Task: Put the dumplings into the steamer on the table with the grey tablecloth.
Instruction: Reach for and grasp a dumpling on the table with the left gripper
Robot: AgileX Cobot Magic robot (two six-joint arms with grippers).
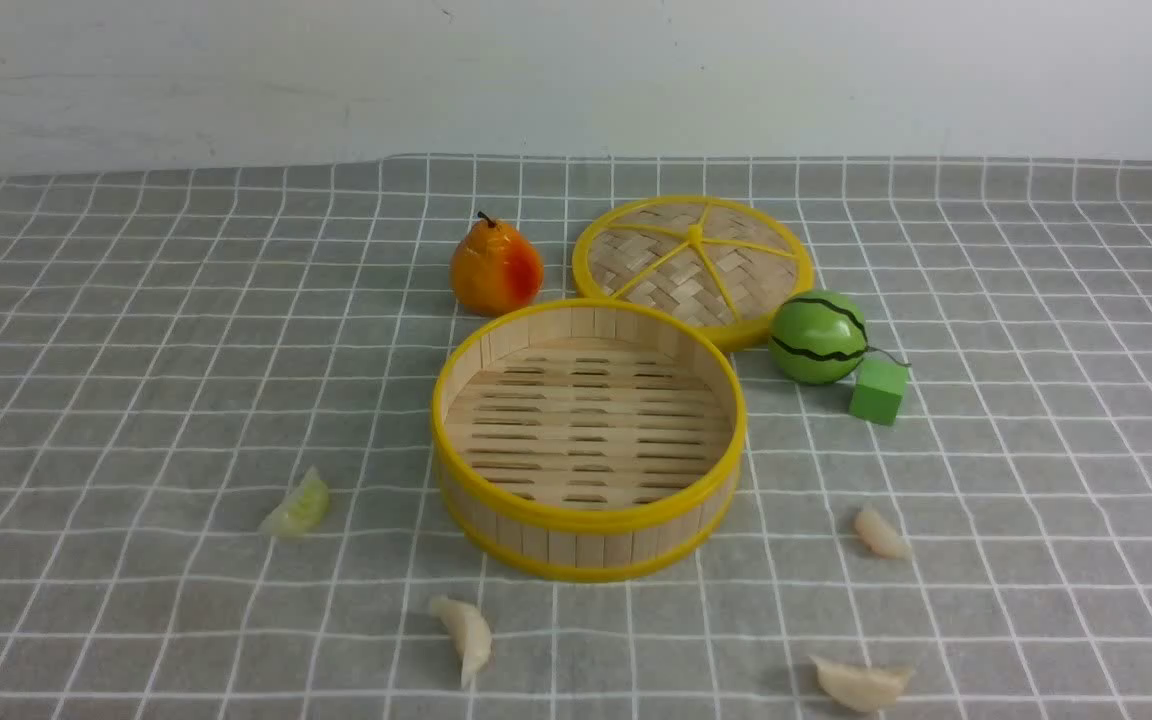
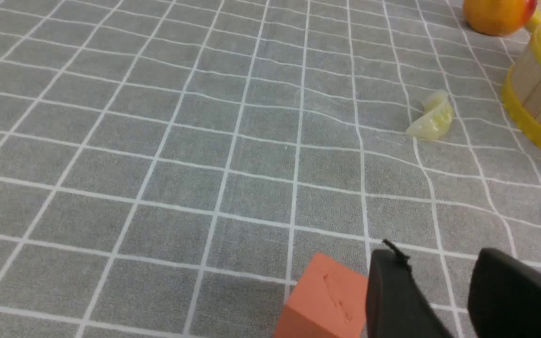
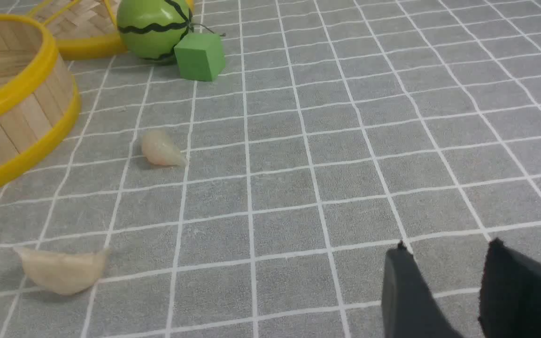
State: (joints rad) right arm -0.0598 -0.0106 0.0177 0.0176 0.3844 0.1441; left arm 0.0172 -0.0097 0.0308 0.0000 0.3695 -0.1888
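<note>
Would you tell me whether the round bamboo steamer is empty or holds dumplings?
Empty: the round yellow-rimmed bamboo steamer shows a bare slatted floor; all four small glossy dumplings lie outside it.

orange cube [image 2: 322, 303] cut by frame edge, pear [image 2: 496, 16] and steamer [image 2: 536, 96] cropped

Grey tablecloth [image 1: 136, 400] with white grid, yellow-rimmed steamer [image 1: 586, 521] — off-white dumplings [image 1: 466, 632], one pale green dumpling [image 1: 298, 506] — black-striped green watermelon [image 1: 818, 337]

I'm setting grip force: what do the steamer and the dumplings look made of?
Steamer: apparently bamboo or pale wood, matt, separate slats visible; yellow rims look like smooth plastic or paint. Dumplings, one greenish, three off-white: likely moulded plastic or rubber, glossy and faintly translucent; softness cannot be told.
</note>
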